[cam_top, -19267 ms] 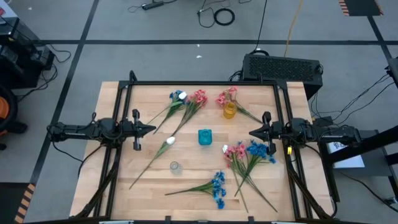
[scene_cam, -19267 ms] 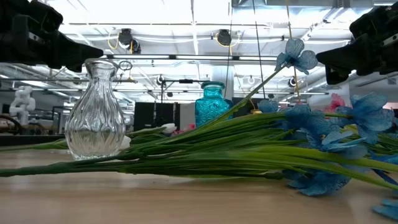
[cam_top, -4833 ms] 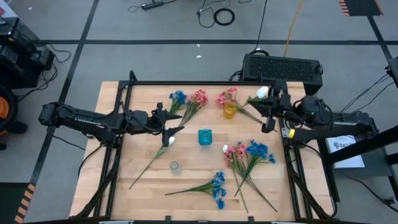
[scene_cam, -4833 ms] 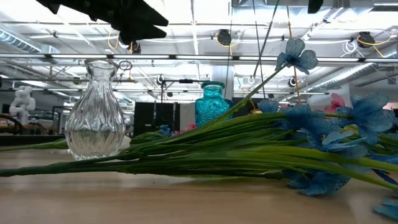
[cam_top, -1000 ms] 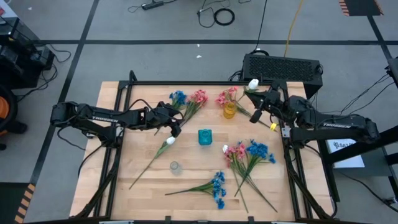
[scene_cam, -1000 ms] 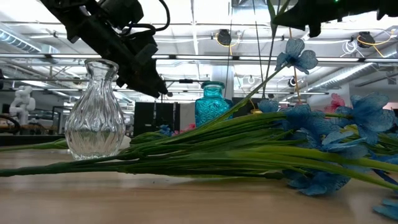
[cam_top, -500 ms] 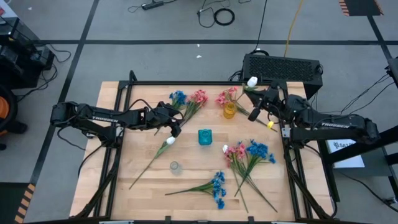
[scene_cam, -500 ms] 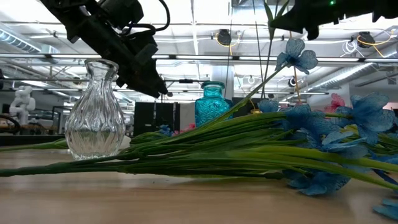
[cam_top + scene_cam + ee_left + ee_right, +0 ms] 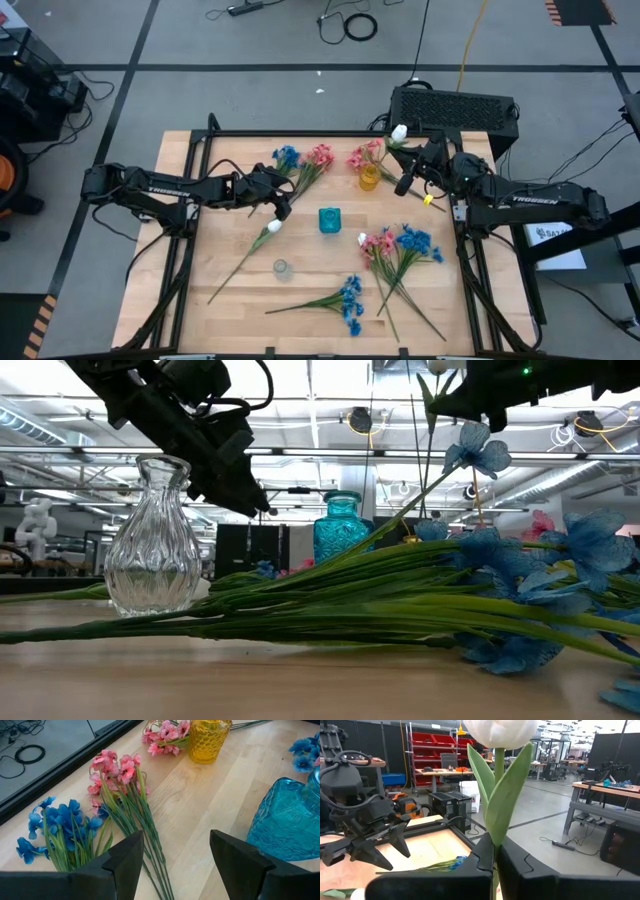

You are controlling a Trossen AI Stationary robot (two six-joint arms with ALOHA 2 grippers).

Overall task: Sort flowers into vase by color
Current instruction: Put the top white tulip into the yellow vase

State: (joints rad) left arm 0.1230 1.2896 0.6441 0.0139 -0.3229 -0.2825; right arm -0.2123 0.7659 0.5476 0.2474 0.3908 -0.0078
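Observation:
My right gripper (image 9: pixel 405 181) hangs above the table's far right, next to the yellow vase (image 9: pixel 369 178), shut on a white tulip-like flower (image 9: pixel 399 132) with green leaves (image 9: pixel 506 795). My left gripper (image 9: pixel 283 205) stands open over the table's left middle, above the stems of the blue flowers (image 9: pixel 60 820) and pink flowers (image 9: pixel 120 770) lying there; its fingers hold nothing. A second white flower (image 9: pixel 275 226) lies on the wood in front of it. The teal vase (image 9: pixel 329 220) stands mid-table, and the clear vase (image 9: pixel 281 267) stands nearer the front. My right gripper pinches the white flower's green stem (image 9: pixel 494 851) between its two fingers, just below the leaves. The fingers reach in level from the table's right and lie across the stem. The flower is lifted clear, its bud (image 9: pixel 500 730) above the fingers and its lower stem end (image 9: pixel 428 200) hanging free.
A pink spray (image 9: pixel 365 155) lies by the yellow vase. A bunch of pink and blue flowers (image 9: pixel 400 245) lies at the right front, and a blue spray (image 9: pixel 350 300) lies near the front edge. A black frame rail (image 9: pixel 320 134) borders the far edge.
My right gripper has drifted a little toward the table's left and the yellow vase, carrying the white flower along; the flower stays lifted with its bud up. My left gripper has moved toward the table's middle and opened.

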